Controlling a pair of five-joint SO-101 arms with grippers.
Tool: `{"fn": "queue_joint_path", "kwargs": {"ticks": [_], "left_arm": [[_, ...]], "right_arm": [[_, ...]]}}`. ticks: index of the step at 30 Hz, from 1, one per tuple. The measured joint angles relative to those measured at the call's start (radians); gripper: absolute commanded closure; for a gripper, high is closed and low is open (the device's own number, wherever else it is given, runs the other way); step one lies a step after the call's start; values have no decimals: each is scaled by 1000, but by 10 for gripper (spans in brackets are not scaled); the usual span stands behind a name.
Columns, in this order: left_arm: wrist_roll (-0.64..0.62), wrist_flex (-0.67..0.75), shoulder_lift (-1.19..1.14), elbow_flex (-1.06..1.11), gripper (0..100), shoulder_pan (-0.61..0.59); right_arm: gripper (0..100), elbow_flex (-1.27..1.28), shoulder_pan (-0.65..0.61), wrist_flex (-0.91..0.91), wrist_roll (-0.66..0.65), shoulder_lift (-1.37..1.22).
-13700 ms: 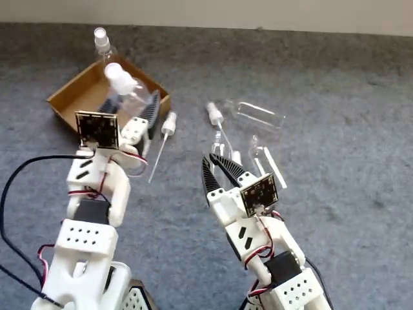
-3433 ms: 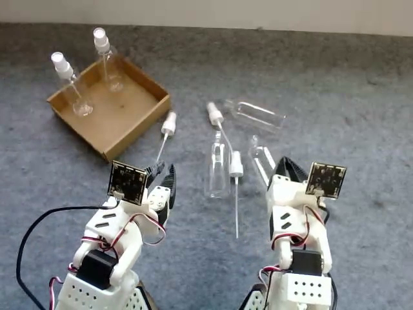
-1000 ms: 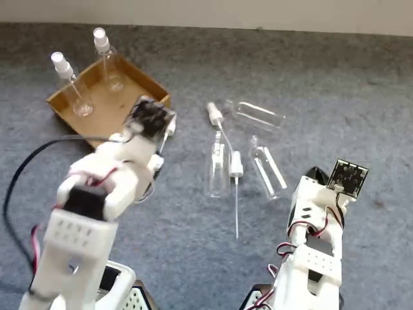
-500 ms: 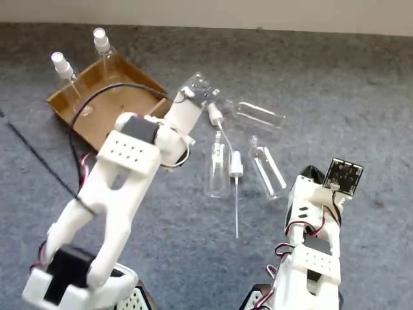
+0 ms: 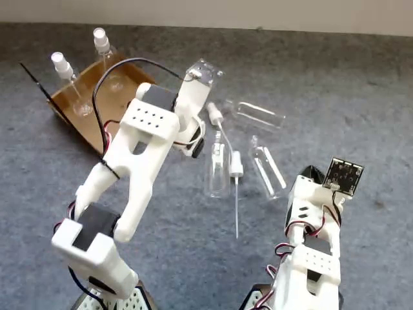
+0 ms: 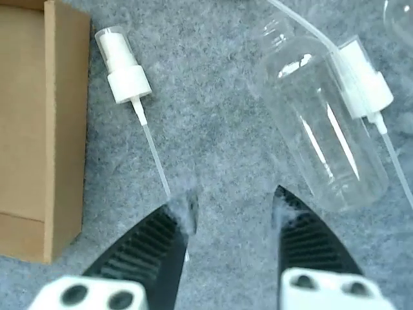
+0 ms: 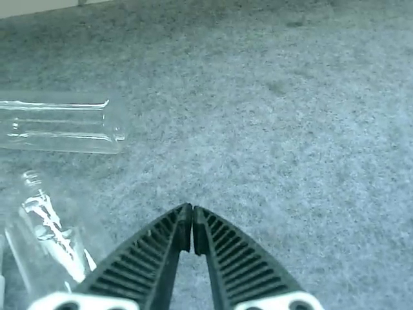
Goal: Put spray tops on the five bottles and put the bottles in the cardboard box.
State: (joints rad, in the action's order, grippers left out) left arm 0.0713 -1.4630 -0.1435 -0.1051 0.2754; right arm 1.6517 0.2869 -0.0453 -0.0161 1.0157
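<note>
The left pincer (image 6: 232, 200) is hanging open and empty between a loose spray top (image 6: 122, 74) and a lying bottle (image 6: 322, 142), near the cardboard box (image 6: 45, 116); the right pincer (image 7: 192, 223) is sitting closed, holding nothing.

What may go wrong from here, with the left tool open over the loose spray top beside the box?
1. The thin tube of the white plastic spray top ends at one finger of the open left tool, not between the two; closing may miss or bend it.
2. The clear plastic bottle lies close to the other finger and might roll if nudged.
3. The brown cardboard box wall is near and may catch the tool.
</note>
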Motion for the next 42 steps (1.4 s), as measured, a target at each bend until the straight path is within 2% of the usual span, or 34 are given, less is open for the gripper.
{"fn": "queue_joint_path", "kwargs": {"ticks": [6, 11, 16, 20, 29, 35, 42], "left_arm": [[-61, -3, -133, -123, 818, 0], [-77, -114, -275, -278, 814, 0], [-77, -201, -396, -474, 691, 0], [-132, -253, -460, -595, 681, 0], [-261, -255, -605, -736, 680, 15], [-273, -255, -723, -804, 681, 86], [-273, -255, -882, -933, 681, 74]], "right_arm": [[992, 0, 0, 0, 0, 0], [992, 0, 0, 0, 0, 0], [992, 0, 0, 0, 0, 0], [992, 0, 0, 0, 0, 0], [992, 0, 0, 0, 0, 0], [992, 0, 0, 0, 0, 0], [992, 0, 0, 0, 0, 0]]}}
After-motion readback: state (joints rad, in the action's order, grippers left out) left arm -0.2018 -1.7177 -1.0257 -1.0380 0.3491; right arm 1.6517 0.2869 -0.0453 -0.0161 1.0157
